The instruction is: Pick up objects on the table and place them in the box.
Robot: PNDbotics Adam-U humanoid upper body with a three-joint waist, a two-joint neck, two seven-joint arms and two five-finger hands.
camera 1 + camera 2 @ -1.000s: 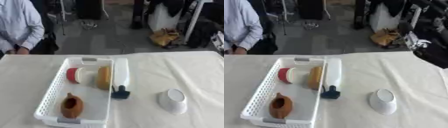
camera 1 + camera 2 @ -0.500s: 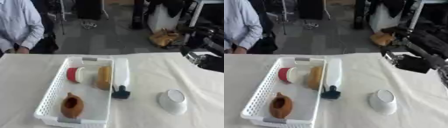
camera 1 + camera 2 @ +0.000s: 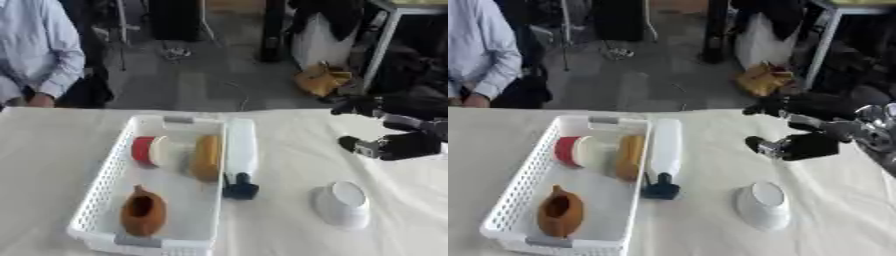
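While the right hand [image 3: 802, 145] hovers fully open and empty near the bench's right edge, the white cup [image 3: 761, 205] lies just below it.

Light: bright and even on the table [image 3: 289, 150], dim in the background.
Shadows: weak and soft.
Blur: both views soft; right hand [image 3: 798, 145] smeared.
Glare: none.

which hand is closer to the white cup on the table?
Right. The right hand hangs above the table, just beyond the white cup and slightly to its right. The left hand shows in neither view.
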